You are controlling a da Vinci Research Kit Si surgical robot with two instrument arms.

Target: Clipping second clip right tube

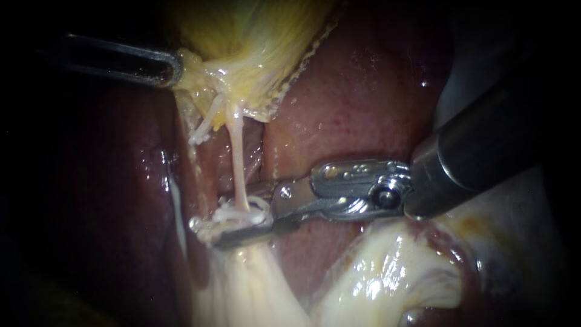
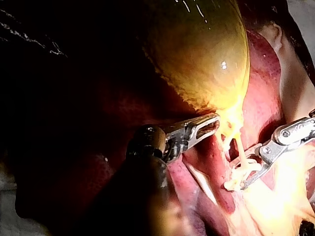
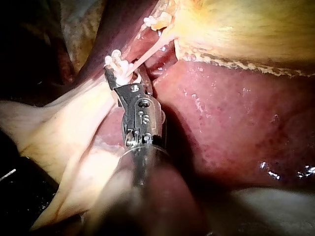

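The left instrument (image 1: pixel 172 68) comes in high, its jaws closed on the yellow lower edge of the gallbladder (image 1: pixel 254 36). Dark liver (image 1: pixel 363 91) lies below it and is otherwise bare.

A short white strand (image 1: pixel 203 127) hangs from the gallbladder's neck. Just right of it the tube (image 1: pixel 238 157) runs straight down, thin and taut, with liver behind it on both sides.

At the tube's lower end sits a white clip (image 1: pixel 227 217). The right instrument (image 1: pixel 237 220) reaches it from the right. Its jaws stand slightly apart, one above and one below, with the clip and tube between them. Both jaws seem to press on the clip, though glare there blurs the contact. Whether the white mass is one clip or two, I cannot tell.

Above the jaws, most of the tube's length is bare up to the gallbladder's frayed edge. Pale tissue (image 1: pixel 375 278) touches the lower jaw from beneath. To the right, smooth liver lies open between the tube and the thick shaft, which fills the upper right.
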